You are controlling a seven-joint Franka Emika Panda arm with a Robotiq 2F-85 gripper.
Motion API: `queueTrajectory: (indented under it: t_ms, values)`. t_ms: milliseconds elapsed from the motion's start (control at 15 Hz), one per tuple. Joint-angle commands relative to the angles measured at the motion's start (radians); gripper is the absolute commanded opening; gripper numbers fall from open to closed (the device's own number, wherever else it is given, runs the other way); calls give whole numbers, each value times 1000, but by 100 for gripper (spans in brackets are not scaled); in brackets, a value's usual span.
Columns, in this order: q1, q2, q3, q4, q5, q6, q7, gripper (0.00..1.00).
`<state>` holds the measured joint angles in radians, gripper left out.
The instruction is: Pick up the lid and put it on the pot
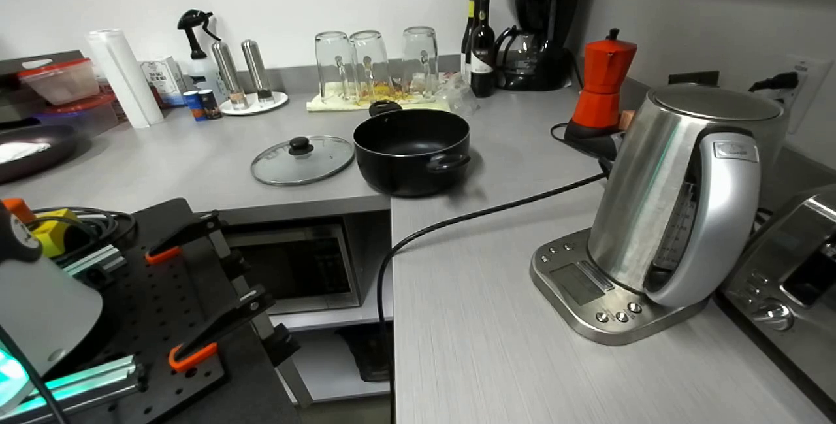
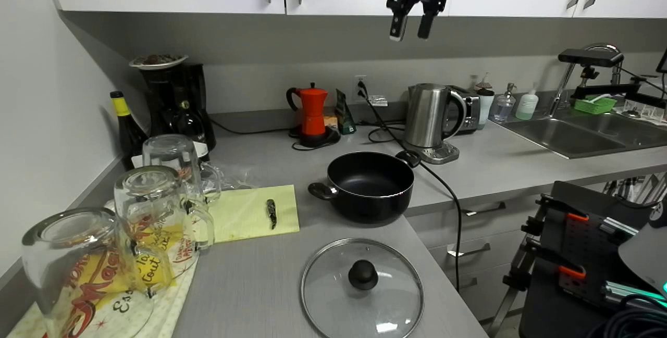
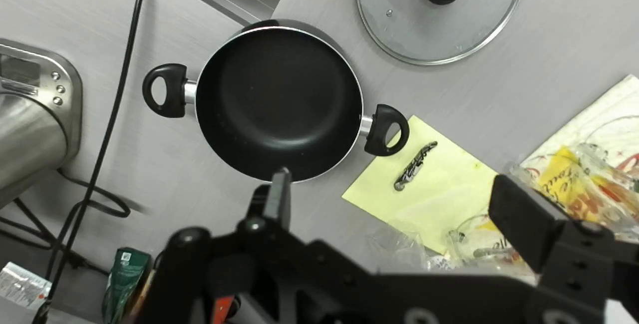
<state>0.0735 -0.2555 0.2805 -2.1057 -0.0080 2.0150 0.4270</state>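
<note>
The tool (image 2: 410, 36) is held high, its jaws wide apart with nothing gripped. The lid (image 2: 359, 307) is found flat on the table (image 2: 250, 280) beside the pot (image 2: 371, 192); its black knob (image 2: 363, 274) should be straddled squarely from above.

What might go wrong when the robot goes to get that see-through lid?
The gripper might slip off the round black knob and drop the clear lid. The lid lies near the edge of the counter, so a bump might push it over. And it may land crooked on the open black pot.
</note>
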Motion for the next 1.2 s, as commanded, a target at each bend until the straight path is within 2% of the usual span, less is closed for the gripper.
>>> queueTrajectory:
  t_ms: [0, 800, 1133]
  values:
    - [38, 129, -3, -8, -37, 41, -46, 100]
    - [152, 541, -47, 52, -213, 162, -211, 100]
    - [192, 657, -43, 91, -222, 235, -336, 100]
